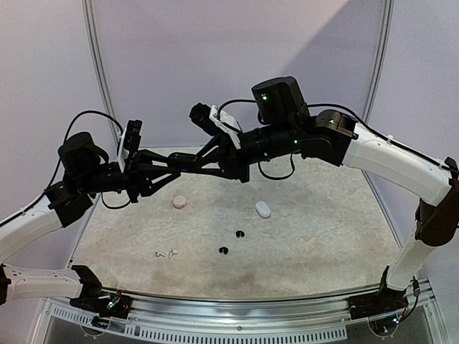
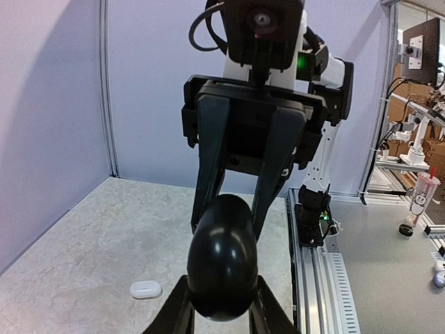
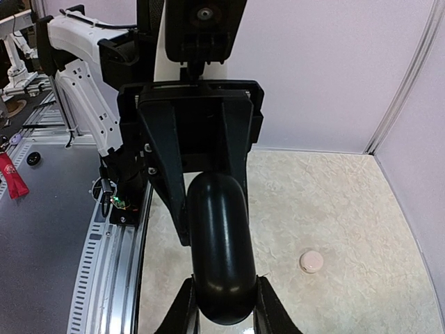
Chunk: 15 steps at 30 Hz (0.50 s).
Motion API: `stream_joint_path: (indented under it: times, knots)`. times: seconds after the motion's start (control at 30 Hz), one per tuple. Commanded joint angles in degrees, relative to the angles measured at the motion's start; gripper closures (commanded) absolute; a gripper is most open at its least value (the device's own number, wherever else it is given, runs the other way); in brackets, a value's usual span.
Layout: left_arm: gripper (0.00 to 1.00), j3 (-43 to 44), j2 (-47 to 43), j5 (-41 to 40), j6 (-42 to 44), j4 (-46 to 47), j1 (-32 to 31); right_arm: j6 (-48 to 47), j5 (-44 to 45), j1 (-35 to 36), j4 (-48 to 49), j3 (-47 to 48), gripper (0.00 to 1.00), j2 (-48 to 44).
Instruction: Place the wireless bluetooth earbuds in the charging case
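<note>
A glossy black charging case (image 2: pixel 222 257) hangs above the table, held from both ends. It looks closed. My left gripper (image 2: pixel 222 282) is shut on its near end. My right gripper (image 3: pixel 222 289) is shut on the other end of the case (image 3: pixel 221 243). In the top view the two grippers, left (image 1: pixel 208 163) and right (image 1: pixel 183 161), meet mid-air over the far part of the table. Two black earbuds (image 1: pixel 239 233) (image 1: pixel 223 250) and two white earbuds (image 1: pixel 156 254) (image 1: pixel 173 252) lie loose on the table.
A white pebble-shaped case (image 1: pixel 263 209) lies right of centre and also shows in the left wrist view (image 2: pixel 146 289). A pale pink round case (image 1: pixel 178 203) lies left of centre and shows in the right wrist view (image 3: pixel 311 261). White walls enclose the table.
</note>
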Motion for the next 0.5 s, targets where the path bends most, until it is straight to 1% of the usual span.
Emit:
stream_joint_path:
  times: [0.0,0.07,0.2,0.23,0.33,0.43,0.47]
  knots:
    - [0.73,-1.0,0.7,3.1,-1.4,1.8,-2.1,0.2,-0.3,0.5,3.0,0.5,1.00,0.8]
    - [0.67,-1.0,0.9,3.6,-1.5,2.4,-2.1,0.2,-0.4,0.5,3.0,0.6,1.00,0.9]
    - [0.62,-0.7,1.1,4.5,-1.3,2.7,-2.1,0.0,-0.6,0.5,3.0,0.8,1.00,1.1]
    - [0.62,-0.7,1.1,4.5,-1.2,2.7,-2.2,0.1,-0.6,0.5,3.0,0.8,1.00,1.1]
    - [0.73,-0.8,1.0,4.3,-1.3,2.6,-2.2,0.2,-0.5,0.5,3.0,0.8,1.00,1.1]
    - [0.78,-1.2,0.7,4.1,-1.5,2.4,-2.2,0.3,-0.4,0.6,2.9,0.8,1.00,1.1]
    - [0.82,-1.2,0.7,4.0,-1.5,2.5,-2.2,0.3,-0.4,0.5,2.9,0.8,1.00,1.1]
